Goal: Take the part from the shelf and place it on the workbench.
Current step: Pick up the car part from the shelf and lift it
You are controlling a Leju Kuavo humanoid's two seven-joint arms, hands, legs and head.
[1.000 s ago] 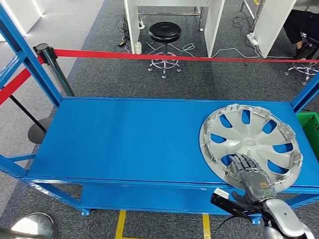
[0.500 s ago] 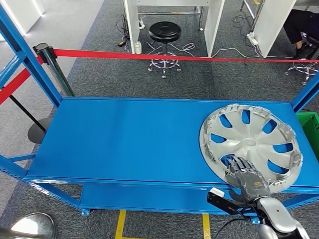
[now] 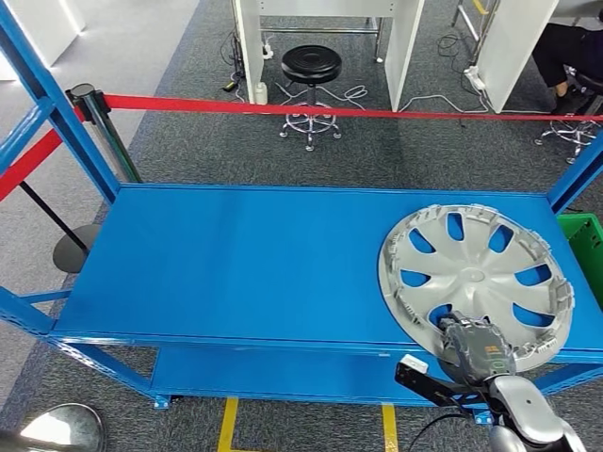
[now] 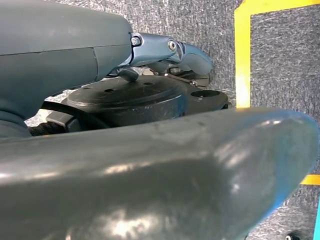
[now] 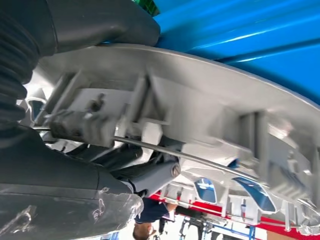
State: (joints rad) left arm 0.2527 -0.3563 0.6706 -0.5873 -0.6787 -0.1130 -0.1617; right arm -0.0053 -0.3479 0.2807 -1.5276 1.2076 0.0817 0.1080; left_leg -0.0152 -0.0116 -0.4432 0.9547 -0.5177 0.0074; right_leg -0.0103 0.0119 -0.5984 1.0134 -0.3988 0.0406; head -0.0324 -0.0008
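One hand: I see my right hand [image 3: 475,347] at the near rim of the hubcap [image 3: 475,273], fingers curled over that edge and gripping it.
Right wrist view: the thumb lies at the outer side of the hubcap [image 5: 211,107], and darker fingers [image 5: 151,175] reach in over its ribbed rim, so the rim is clamped between them.
Right arm: it comes in from below at the right of the head view, its silver forearm just under the shelf's front edge.
Left hand: I cannot tell whether it is spread or closed; its wrist view looks down on grey carpet and yellow floor tape [image 4: 241,55].
Part: the silver hubcap rests on the right end of the blue shelf [image 3: 235,264], close to the front edge.
Beside the shelf: a green crate [image 3: 587,247] sits just off its right end.
Beyond: a red barrier tape [image 3: 341,110] runs across behind the shelf, with a black stool [image 3: 311,64] past it on the carpet.
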